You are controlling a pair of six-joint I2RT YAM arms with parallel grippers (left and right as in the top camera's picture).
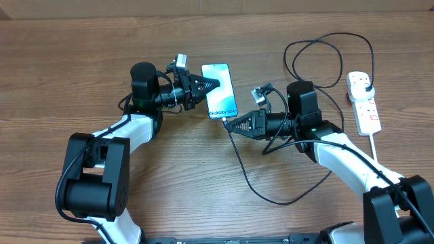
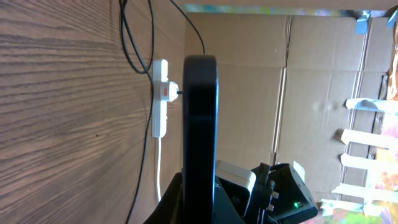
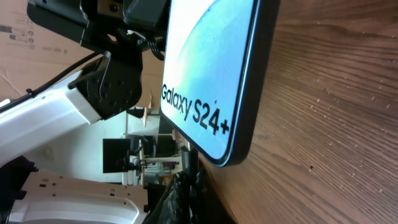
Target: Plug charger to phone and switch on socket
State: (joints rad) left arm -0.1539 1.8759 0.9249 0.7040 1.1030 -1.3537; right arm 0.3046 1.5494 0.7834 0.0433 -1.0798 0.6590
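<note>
The phone (image 1: 221, 90) shows its light "Galaxy S24+" screen and is held up in the air. My left gripper (image 1: 214, 84) is shut on its left side; in the left wrist view the phone (image 2: 200, 118) appears edge-on between the fingers (image 2: 177, 202). My right gripper (image 1: 229, 123) is shut on the charger's small plug tip (image 3: 188, 163), which sits against the bottom edge of the phone (image 3: 208, 68). Whether the tip is seated is hidden. The black cable (image 1: 248, 181) loops back to the white socket (image 1: 363, 102), where its white plug (image 1: 367, 85) sits.
The socket's thick white cord (image 1: 374, 146) runs toward the table's front right. Slack black cable (image 1: 319, 47) curls behind the right arm. The socket (image 2: 160, 99) shows a red switch mark in the left wrist view. Cardboard sheets (image 2: 311, 87) stand beyond the table.
</note>
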